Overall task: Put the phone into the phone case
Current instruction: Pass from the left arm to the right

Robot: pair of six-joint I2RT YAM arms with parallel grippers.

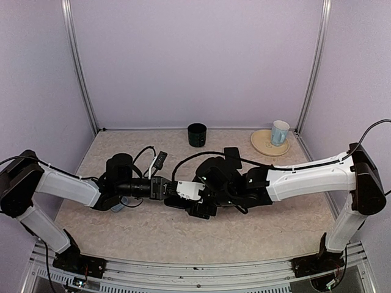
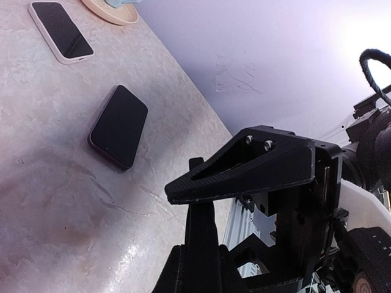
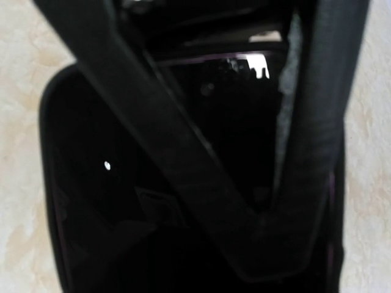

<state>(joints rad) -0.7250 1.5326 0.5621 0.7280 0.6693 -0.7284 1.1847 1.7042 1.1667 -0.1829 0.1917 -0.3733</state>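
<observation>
The phone (image 2: 119, 125), dark with a glossy screen, lies flat on the table. Another dark slab fills the right wrist view (image 3: 91, 183) under the gripper's dark fingers (image 3: 183, 159); the right arm hides the phone from above. The phone case (image 2: 61, 30) (image 1: 232, 154) has a pale pink rim and a dark inner face. It lies farther off, by the plate. My right gripper (image 1: 201, 209) points down well above the table near the phone, one triangular finger (image 2: 244, 165) showing; its jaw gap is not visible. My left gripper (image 1: 166, 187) hovers next to it, closed on the other dark slab.
A black cup (image 1: 197, 135) stands at the back centre. A tan plate (image 1: 261, 146) carrying a white and blue mug (image 1: 280, 132) sits at the back right. Frame posts rise at both back corners. The metal rail (image 2: 244, 226) runs along the near edge.
</observation>
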